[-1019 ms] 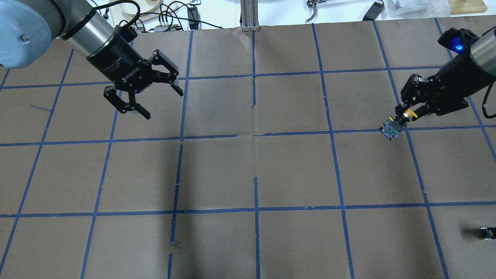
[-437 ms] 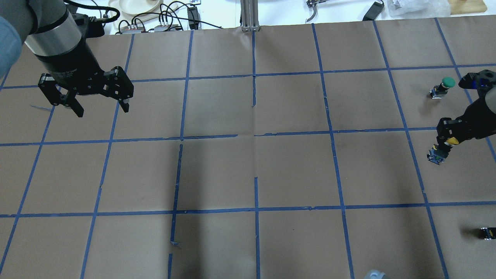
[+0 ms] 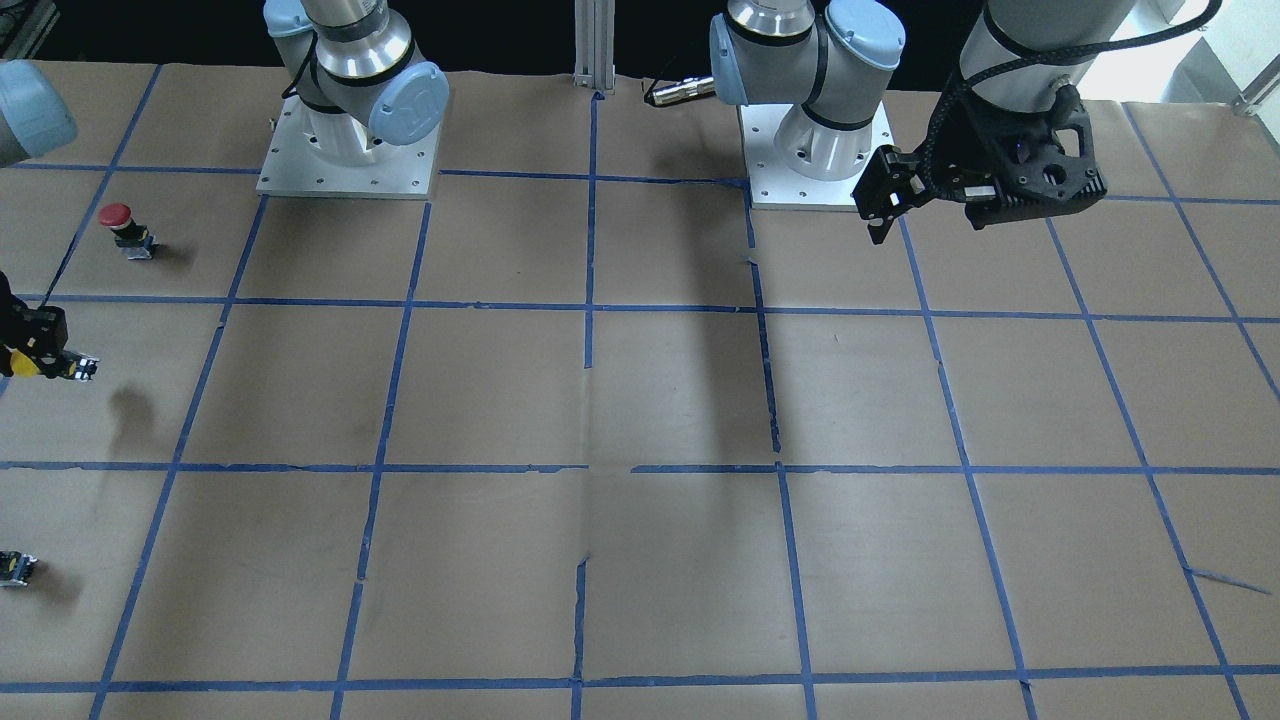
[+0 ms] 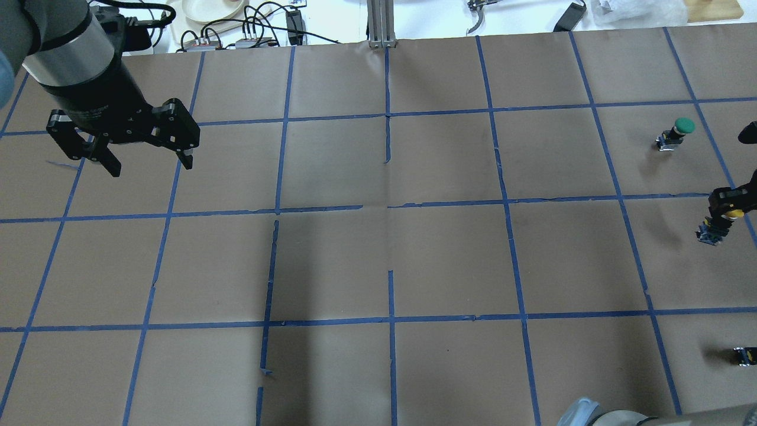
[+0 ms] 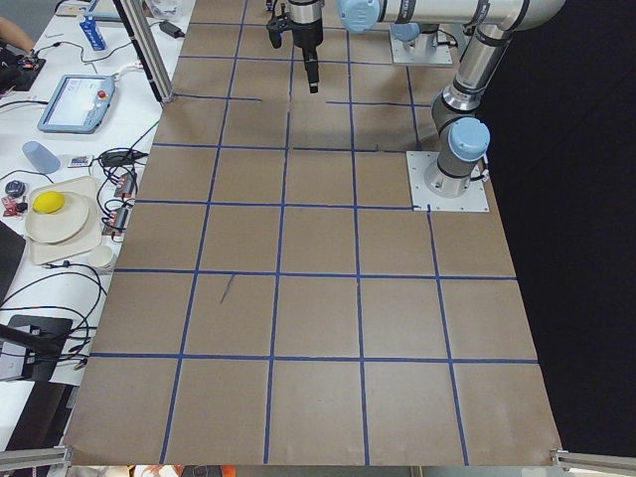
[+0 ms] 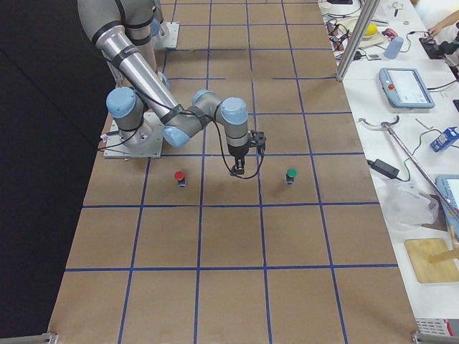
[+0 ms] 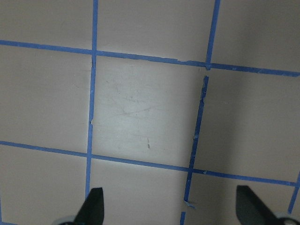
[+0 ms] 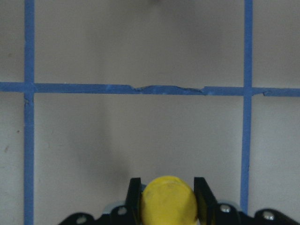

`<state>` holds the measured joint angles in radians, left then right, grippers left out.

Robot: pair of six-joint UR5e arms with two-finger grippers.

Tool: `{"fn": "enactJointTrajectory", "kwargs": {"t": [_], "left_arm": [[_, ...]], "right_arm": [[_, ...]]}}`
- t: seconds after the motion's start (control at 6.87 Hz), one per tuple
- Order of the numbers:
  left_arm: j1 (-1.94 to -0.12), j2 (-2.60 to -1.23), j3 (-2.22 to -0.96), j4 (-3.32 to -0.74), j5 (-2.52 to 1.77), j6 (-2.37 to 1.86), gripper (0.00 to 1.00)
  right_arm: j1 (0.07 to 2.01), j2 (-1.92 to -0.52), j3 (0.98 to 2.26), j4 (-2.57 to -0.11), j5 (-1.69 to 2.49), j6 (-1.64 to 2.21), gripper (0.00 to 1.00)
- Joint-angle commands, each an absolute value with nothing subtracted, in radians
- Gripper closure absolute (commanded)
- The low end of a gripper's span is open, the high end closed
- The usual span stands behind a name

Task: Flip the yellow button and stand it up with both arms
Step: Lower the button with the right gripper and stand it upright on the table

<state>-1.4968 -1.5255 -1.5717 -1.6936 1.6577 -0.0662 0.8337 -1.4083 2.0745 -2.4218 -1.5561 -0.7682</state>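
Right gripper (image 8: 168, 183) around yellow button (image 8: 168, 201)

The right tool (image 4: 724, 210) hung above the tabletop (image 4: 449, 260) near its right edge. The held button (image 4: 710, 231) sat between its fingers, cap inside and body jutting past the fingertips, clear of the surface. The tool was between two other buttons on the tabletop, each well apart from it: the near capped button (image 6: 179, 177) on the robot's side and the far capped button (image 6: 290, 175) on the operators' side. The left tool (image 4: 152, 168) hung over the tabletop's left part, far from all of these.
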Motion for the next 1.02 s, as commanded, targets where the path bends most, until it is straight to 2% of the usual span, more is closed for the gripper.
{"fn": "enactJointTrajectory", "kwargs": {"t": [0.0, 0.29, 0.58, 0.87], "left_arm": [[-1.500, -1.496, -1.588, -1.703, 1.652, -0.071, 0.00], [-1.514, -1.489, -1.653, -1.689, 1.652, -0.051, 0.00], [-1.561, -1.499, -1.681, -1.622, 1.600, -0.042, 0.00], [-1.568, -1.493, -1.689, -1.606, 1.571, 0.009, 0.00]], "right_arm": [[0.804, -1.397, 2.156, -2.556, -1.565, -0.793, 0.93], [0.801, -1.397, 2.233, -2.683, -1.569, -0.793, 0.90], [0.801, -1.393, 2.233, -2.672, -1.533, -0.823, 0.01], [0.802, -1.417, 2.217, -2.572, -1.522, -0.830, 0.00]]}}
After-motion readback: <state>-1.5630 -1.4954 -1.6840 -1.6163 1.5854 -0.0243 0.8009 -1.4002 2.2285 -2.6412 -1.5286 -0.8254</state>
